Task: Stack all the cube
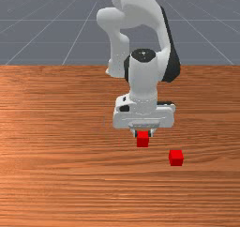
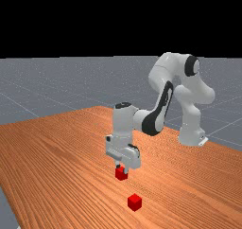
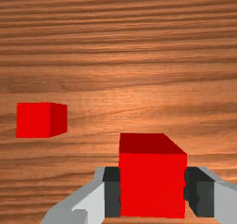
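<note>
My two-finger gripper pinches one solid red cube, likely for carrying; next I should align it above the other solid red cube.

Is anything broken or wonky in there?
Nope, nothing looks odd. The pincer holds one red cube squarely, and the other cube sits flat on the table. I see no chips or spills.
</note>
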Controlling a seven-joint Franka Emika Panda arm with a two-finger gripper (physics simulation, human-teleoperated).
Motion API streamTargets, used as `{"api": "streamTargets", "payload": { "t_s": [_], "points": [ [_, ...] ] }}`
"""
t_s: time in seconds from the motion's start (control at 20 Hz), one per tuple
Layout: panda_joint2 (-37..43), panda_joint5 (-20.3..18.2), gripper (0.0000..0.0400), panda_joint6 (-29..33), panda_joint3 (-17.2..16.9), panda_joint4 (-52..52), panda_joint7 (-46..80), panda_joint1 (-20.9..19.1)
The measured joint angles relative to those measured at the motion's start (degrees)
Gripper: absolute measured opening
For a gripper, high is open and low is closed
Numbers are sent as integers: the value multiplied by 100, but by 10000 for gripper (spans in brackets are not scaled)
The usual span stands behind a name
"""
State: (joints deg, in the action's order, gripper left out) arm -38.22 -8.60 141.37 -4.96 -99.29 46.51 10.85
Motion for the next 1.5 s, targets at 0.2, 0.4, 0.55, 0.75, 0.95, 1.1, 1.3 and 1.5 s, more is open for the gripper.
{"api": "streamTargets", "payload": {
  "t_s": [0.2,0.4,0.55,0.75,0.95,1.1,1.3,1.5],
  "points": [
    [-660,106,189,-955,132,1410,202,263],
    [-1333,216,189,-1196,104,2048,331,389],
    [-1351,300,189,-1332,125,2074,403,559],
    [-1181,353,189,-1635,156,2151,522,745],
    [-1222,372,189,-1569,138,2199,632,817],
    [-1286,391,188,-1500,143,2224,667,869],
    [-1288,429,188,-1505,182,2233,707,991],
    [-1264,527,188,-1586,137,2216,825,1137]
  ]
}}
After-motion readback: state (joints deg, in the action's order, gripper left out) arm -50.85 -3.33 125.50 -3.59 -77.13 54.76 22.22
